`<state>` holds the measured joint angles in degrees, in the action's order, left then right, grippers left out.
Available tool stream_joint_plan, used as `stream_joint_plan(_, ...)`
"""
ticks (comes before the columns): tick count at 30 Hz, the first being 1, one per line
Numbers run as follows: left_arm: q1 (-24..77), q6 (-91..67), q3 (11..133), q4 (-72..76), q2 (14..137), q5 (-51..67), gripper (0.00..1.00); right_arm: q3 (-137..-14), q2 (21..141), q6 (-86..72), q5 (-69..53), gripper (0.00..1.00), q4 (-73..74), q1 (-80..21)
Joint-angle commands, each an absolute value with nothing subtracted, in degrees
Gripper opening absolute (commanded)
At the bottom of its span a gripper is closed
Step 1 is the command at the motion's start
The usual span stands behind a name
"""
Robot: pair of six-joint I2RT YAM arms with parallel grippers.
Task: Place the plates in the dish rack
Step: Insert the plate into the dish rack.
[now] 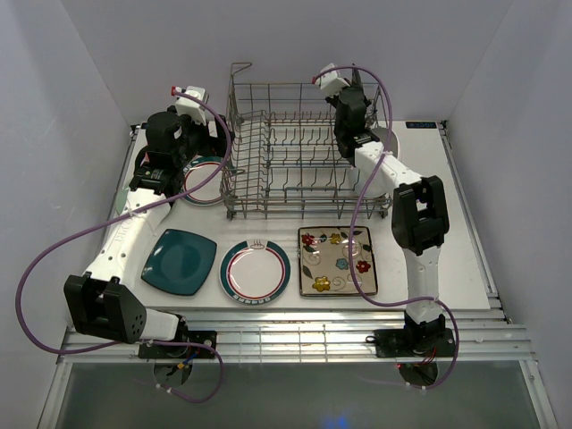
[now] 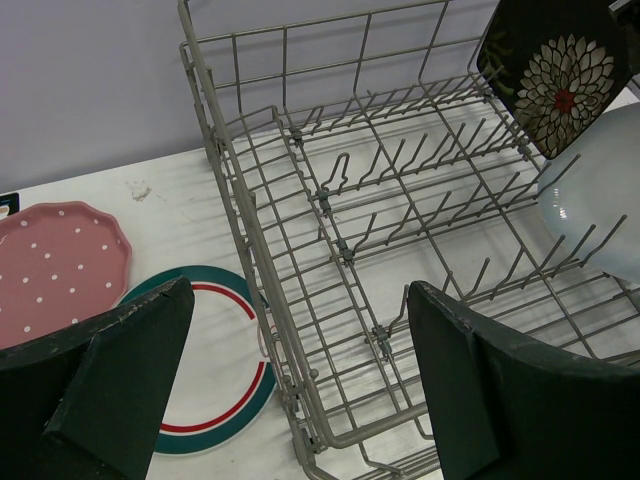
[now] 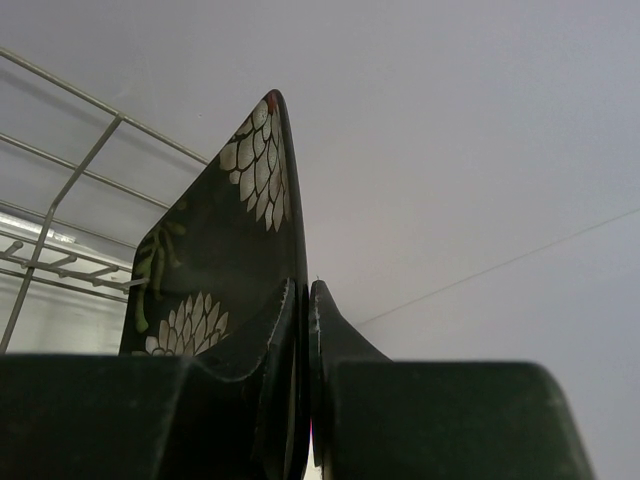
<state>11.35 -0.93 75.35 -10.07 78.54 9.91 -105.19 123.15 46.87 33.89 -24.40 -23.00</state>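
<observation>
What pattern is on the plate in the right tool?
The plate is dark with white, red-centred flowers; left wrist view.

Grey metal wire dish rack, dull sheen; glossy glaze on dark floral plate; smooth shiny teal square plate; matt white table.

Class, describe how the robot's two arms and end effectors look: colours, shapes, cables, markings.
The left arm and right arm each have white links between chunky black joint housings, with a purple cable looping alongside. The left end effector and right end effector have two blocky black fingers. A white camera box with a small red tip tops each wrist.
</observation>
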Motion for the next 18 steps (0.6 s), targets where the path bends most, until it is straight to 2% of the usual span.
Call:
stream_joint_plan(1,11.4,-1.1,75.9,-10.2,78.1,10.7,0.98,-107.5,123.0,46.1,37.7,0.08,-31.4,-22.9)
stream_joint_plan(18,11.4,-0.9,75.8,-10.2,78.2,10.9,0.98,-105.9,125.8,41.9,44.2,0.08,-31.3,-25.2)
